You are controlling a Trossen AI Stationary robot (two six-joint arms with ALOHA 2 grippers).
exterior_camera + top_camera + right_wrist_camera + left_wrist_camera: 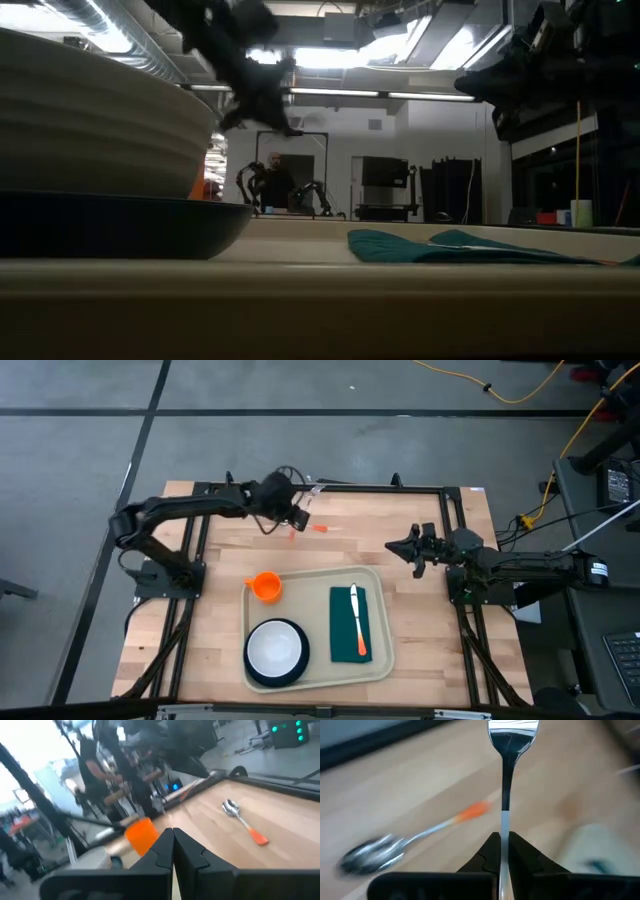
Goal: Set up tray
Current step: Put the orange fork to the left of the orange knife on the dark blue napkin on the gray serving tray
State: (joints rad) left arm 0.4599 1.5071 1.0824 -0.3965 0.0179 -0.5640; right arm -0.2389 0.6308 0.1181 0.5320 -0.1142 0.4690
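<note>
The fork (512,740) held by the left gripper (503,851) is cut off at twelve o'clock, so its prongs cannot be seen. At eight o'clock the spoon (375,855) is blurry. In the low view, the bowl (90,130) at nine o'clock is cut off.

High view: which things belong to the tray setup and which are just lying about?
Job: tray, plate, bowl, orange cup, napkin, knife, loose spoon, utensil shut in left gripper; right gripper idle over the table.
Lying about: yellow cable on floor.
</note>
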